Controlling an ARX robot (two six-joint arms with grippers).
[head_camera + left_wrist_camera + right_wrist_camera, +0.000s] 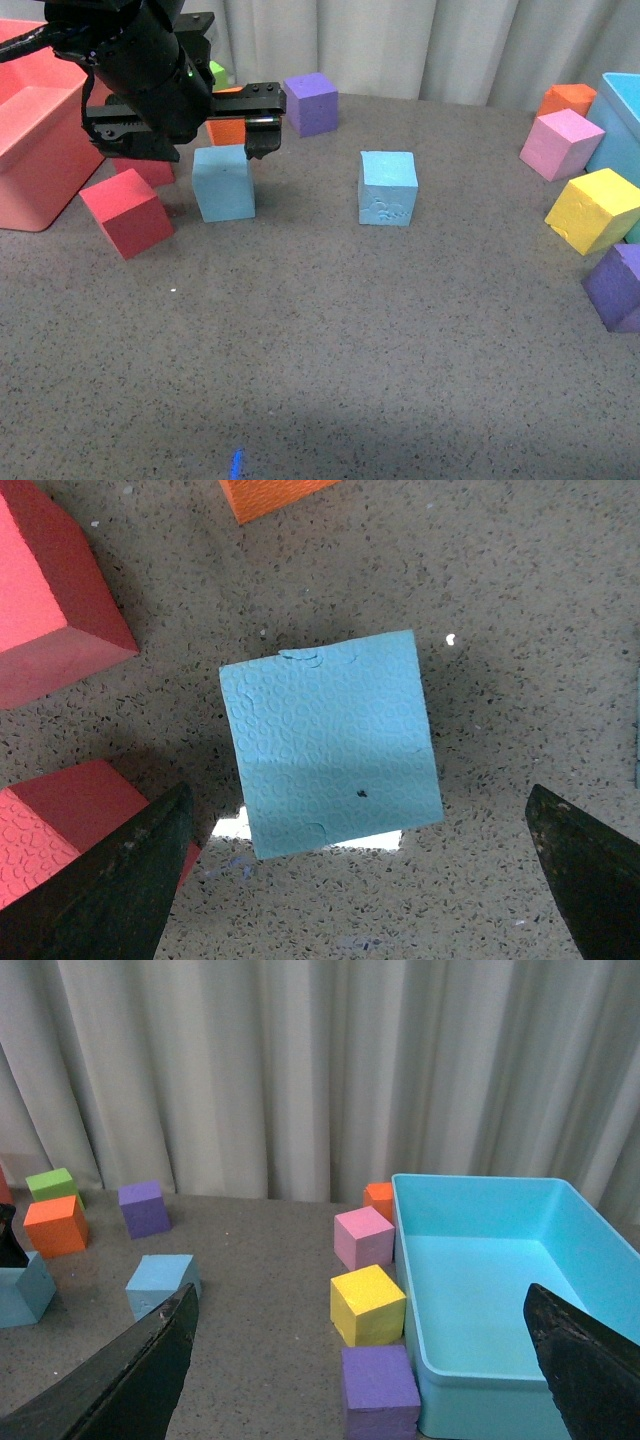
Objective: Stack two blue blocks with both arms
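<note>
Nothing stacked yet. Leftmost, the left gripper above the smooth blue block, fingers spread wide to both sides, no contact. Further right, the dented blue block, apart on the tabletop. Far right, the right gripper, spread wide and empty. Grasping, lifting and placing all left to do.

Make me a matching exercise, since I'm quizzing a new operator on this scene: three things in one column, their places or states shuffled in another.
Column one
1. left gripper
2. dented blue block
3. yellow block

Column two
a. standing alone, mid-table
b. beside the light blue bin
c. fingers open, above the smooth blue block

Pairs: 1-c; 2-a; 3-b.
</note>
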